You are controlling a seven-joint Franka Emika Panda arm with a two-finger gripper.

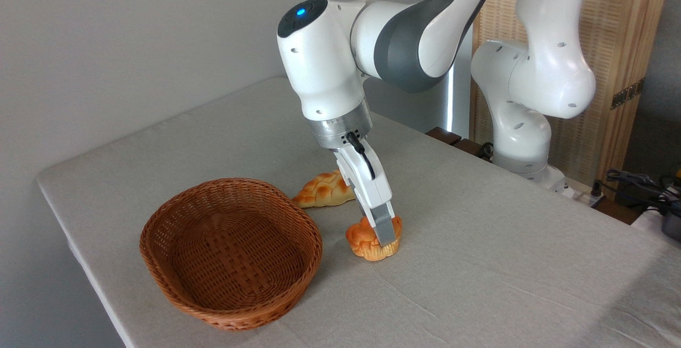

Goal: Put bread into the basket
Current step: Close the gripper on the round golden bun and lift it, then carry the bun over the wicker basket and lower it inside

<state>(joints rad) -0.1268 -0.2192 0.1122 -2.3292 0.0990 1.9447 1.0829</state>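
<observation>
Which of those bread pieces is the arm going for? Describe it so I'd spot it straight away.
Start at the big brown wicker basket near the table's front edge. Just right of it sits a small round orange bun, with the gripper down on it. Unlike the long golden braided loaf lying behind, it is short, muffin-shaped and knotted on top.

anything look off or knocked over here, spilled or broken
Nothing stands out. The wicker basket sits upright and empty, the braided loaf lies flat behind it, and the pincer is down on the round bun, which sits upright on the table.
</observation>
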